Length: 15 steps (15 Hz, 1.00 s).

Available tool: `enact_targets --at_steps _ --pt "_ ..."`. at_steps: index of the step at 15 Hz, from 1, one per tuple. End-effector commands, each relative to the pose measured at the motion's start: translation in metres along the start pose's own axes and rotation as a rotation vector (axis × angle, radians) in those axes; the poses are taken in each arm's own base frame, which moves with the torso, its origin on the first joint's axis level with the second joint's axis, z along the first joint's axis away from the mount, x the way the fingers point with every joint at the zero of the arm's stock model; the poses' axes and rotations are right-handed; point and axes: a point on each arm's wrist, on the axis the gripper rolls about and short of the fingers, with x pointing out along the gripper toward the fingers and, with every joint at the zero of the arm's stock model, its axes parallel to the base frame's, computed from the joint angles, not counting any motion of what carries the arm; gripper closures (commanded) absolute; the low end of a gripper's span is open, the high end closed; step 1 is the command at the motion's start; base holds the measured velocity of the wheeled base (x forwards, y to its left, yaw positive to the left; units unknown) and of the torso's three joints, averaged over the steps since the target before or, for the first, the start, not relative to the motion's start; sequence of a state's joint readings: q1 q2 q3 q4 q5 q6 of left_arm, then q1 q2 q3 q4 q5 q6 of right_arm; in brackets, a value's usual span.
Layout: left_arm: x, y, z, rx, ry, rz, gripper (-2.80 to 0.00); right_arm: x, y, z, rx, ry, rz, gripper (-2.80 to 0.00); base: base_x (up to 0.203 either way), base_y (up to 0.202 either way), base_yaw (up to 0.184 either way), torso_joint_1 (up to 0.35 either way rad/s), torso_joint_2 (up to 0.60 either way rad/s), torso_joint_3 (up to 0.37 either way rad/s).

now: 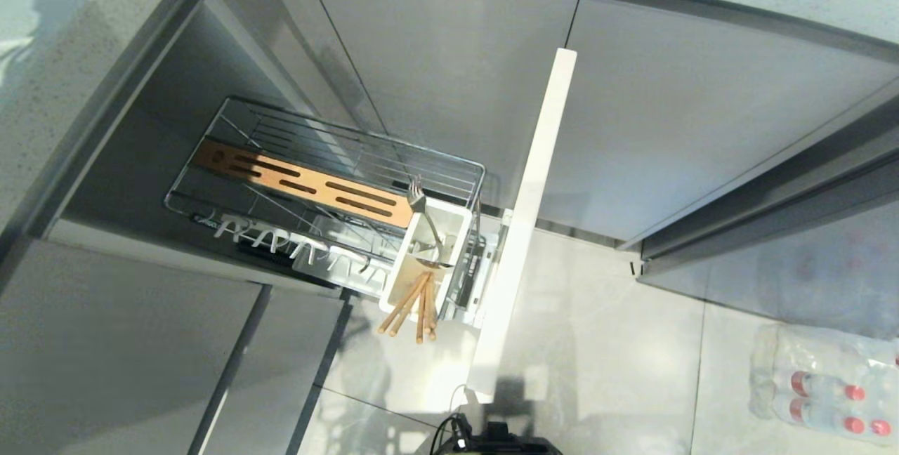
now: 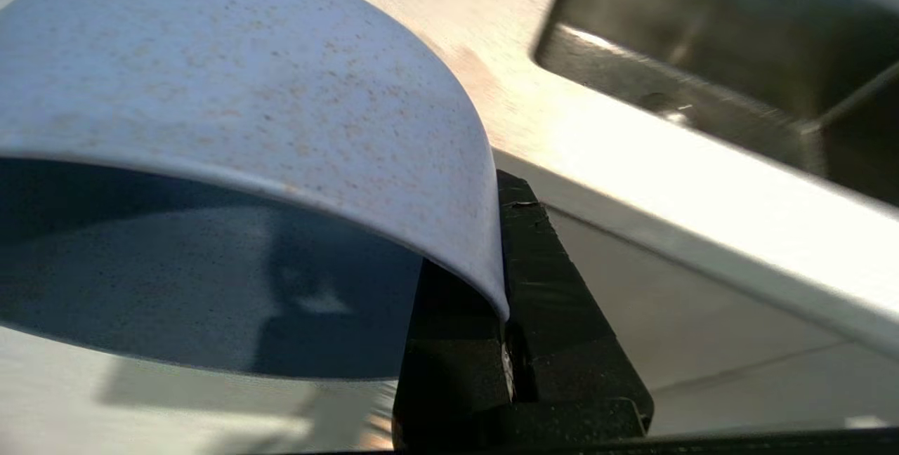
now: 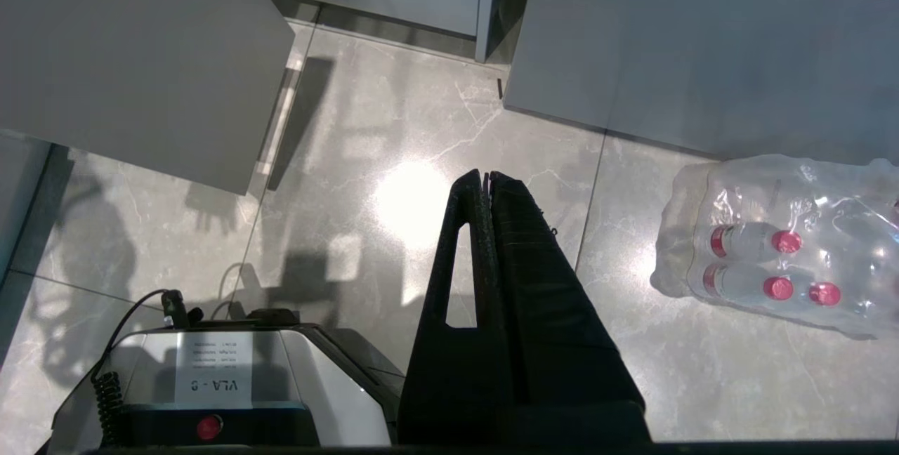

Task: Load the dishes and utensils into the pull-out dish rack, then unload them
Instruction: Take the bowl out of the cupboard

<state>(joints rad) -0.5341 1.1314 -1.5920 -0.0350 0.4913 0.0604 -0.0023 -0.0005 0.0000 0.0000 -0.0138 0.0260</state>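
In the left wrist view, my left gripper [image 2: 495, 265] is shut on the rim of the periwinkle-blue bowl [image 2: 232, 83], one finger inside it and one outside. The bowl hangs tilted over a pale counter [image 2: 632, 167]. The head view shows the pull-out dish rack [image 1: 449, 160] drawn out, with its brown slotted strip [image 1: 302, 185] and white prongs [image 1: 281, 241] bare. Its white utensil cup [image 1: 460, 220] holds the fork [image 1: 417, 196] and the chopsticks [image 1: 411, 307]. The plate is out of view. My right gripper [image 3: 486, 175] hangs shut above the floor.
A steel sink [image 2: 737, 48] lies just beyond the bowl. The rack's narrow white front panel [image 1: 527, 216] juts out over the floor. A wrapped pack of water bottles [image 1: 822, 385] lies on the tiles at the right. My base [image 3: 211, 385] sits below the right gripper.
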Motion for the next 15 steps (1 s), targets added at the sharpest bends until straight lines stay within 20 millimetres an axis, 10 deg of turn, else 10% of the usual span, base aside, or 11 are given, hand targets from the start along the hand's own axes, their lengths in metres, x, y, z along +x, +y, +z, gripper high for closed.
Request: enact_targets --at_steps 1,10,15 --pt "-0.012 0.013 0.011 0.103 -0.041 0.048 0.00 0.000 0.000 0.000 0.001 0.000 0.000 0.00 0.000 0.000 0.000 0.000 0.00 0.000" --pt "-0.070 0.031 0.040 0.601 0.179 0.377 0.00 0.000 0.000 0.000 0.000 0.000 -0.001 0.00 0.000 0.000 0.000 0.000 0.00 0.000" --pt "-0.073 0.042 0.011 0.803 0.599 0.589 0.00 0.000 0.000 0.000 0.000 0.000 -0.001 0.00 0.000 0.000 0.000 0.000 0.00 0.000"
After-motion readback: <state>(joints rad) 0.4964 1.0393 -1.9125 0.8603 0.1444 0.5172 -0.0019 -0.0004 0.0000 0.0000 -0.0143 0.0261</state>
